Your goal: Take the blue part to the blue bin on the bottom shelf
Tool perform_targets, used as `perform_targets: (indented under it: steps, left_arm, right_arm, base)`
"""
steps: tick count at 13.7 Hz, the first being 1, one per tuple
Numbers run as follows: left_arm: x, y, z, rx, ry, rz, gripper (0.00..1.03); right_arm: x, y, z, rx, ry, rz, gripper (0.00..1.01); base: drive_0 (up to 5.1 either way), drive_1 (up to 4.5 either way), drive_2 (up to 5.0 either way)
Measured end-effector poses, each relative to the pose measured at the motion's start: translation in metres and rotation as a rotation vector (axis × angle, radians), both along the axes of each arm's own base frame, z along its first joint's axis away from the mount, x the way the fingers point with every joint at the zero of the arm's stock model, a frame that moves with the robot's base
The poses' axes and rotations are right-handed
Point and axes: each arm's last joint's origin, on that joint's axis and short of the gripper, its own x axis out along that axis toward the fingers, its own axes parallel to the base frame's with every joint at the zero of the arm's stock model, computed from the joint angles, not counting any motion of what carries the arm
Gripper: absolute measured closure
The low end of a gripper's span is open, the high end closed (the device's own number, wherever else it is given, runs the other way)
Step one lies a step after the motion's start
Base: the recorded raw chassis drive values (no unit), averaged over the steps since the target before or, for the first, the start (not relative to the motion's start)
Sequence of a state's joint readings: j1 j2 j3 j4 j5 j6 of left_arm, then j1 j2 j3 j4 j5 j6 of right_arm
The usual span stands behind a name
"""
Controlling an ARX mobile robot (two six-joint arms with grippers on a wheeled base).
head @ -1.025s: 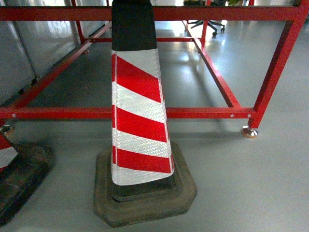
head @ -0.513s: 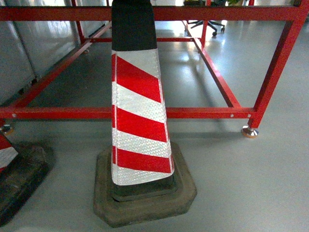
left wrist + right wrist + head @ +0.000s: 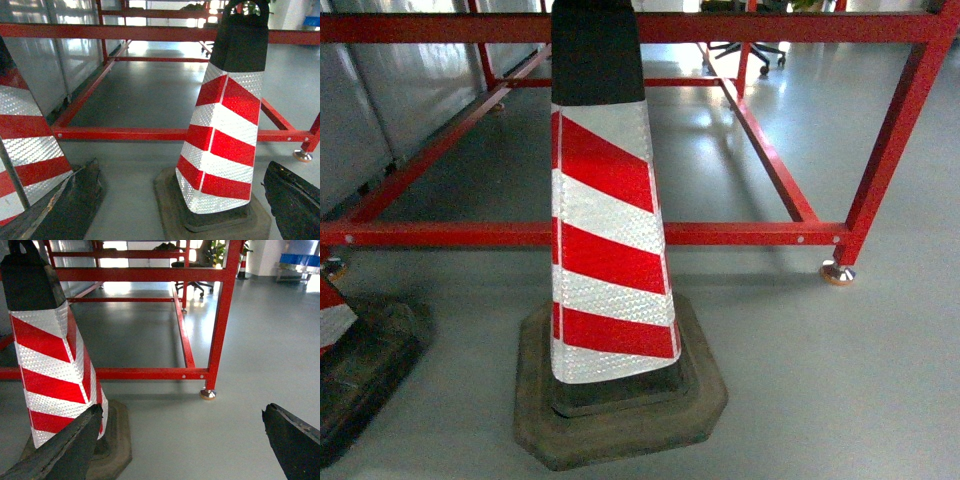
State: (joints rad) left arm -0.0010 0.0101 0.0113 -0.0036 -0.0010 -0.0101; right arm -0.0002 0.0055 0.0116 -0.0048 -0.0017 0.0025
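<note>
The blue part, the blue bin and the bottom shelf are out of view in all three views. My left gripper is open, its dark fingers spread wide and low over the grey floor, with nothing between them. It faces a red-and-white traffic cone. My right gripper is also open and empty, with its fingers wide apart over bare floor. Neither gripper shows in the head view.
The striped cone on its dark rubber base stands right in front. A second cone sits at the left. Behind them is a red steel frame with a metal foot. Far off is a small blue shape.
</note>
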Motion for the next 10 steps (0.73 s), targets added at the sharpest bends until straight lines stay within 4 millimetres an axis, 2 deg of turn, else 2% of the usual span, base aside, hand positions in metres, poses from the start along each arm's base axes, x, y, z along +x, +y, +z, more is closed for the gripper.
perform_targets:
  steps: [10]
  left_arm:
    - [0.0000,0.0000,-0.0001,0.001,0.002,0.000,0.05]
  right_arm:
    - [0.0000,0.0000,0.0000,-0.001,0.000,0.001,0.03]
  base:
    - [0.0,0.00,0.0]
